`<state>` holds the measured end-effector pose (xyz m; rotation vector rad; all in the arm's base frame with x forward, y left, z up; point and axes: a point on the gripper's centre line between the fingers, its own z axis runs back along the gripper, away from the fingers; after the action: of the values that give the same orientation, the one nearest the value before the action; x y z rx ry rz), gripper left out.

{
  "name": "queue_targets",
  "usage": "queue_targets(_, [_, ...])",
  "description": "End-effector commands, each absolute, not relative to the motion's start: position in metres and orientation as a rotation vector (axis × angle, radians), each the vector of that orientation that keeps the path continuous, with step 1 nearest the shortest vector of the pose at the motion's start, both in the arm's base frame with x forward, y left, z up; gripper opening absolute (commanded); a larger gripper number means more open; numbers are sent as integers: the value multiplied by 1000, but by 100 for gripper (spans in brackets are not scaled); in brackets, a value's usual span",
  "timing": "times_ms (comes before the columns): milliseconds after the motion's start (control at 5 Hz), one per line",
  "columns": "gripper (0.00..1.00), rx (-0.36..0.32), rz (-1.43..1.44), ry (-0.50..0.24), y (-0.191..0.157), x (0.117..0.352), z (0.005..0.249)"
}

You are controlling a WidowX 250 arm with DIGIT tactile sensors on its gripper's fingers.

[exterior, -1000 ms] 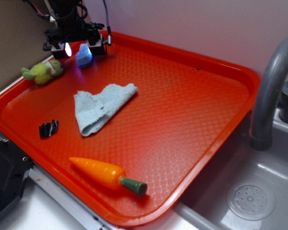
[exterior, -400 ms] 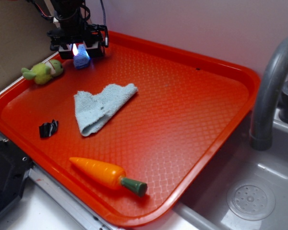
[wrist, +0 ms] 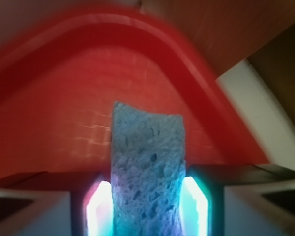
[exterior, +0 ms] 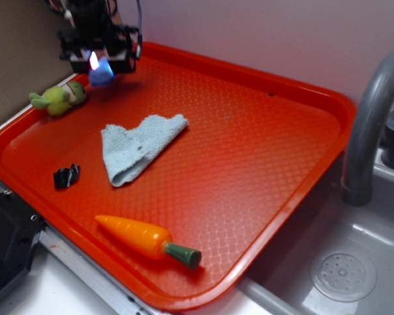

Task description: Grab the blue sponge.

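From the outside view, the gripper point(exterior: 100, 60) hangs over the far left corner of the red tray point(exterior: 328, 105) with the blue sponge point(exterior: 101, 73) pinched between its fingers, apparently clear of the tray — soft foam could squirm loose if the squeeze slackens. The wrist view shows the sponge point(wrist: 147, 172) clamped narrowly, its sides pressed in by both fingers — it sits centred between them.

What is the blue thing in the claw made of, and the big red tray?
The blue sponge, squeezed in the claw, looks like soft foam: its matte surface is full of little holes. The red tray looks like hard plastic, slightly shiny, with a crisscross pattern pressed into it.
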<state>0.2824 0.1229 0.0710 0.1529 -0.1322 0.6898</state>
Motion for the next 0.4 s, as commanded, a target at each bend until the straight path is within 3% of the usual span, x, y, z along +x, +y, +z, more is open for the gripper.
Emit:
queue_targets(0, [0,-34,500,-173,67,275,168])
queue_targets(200, [0,-100,416,-173,37,260,202])
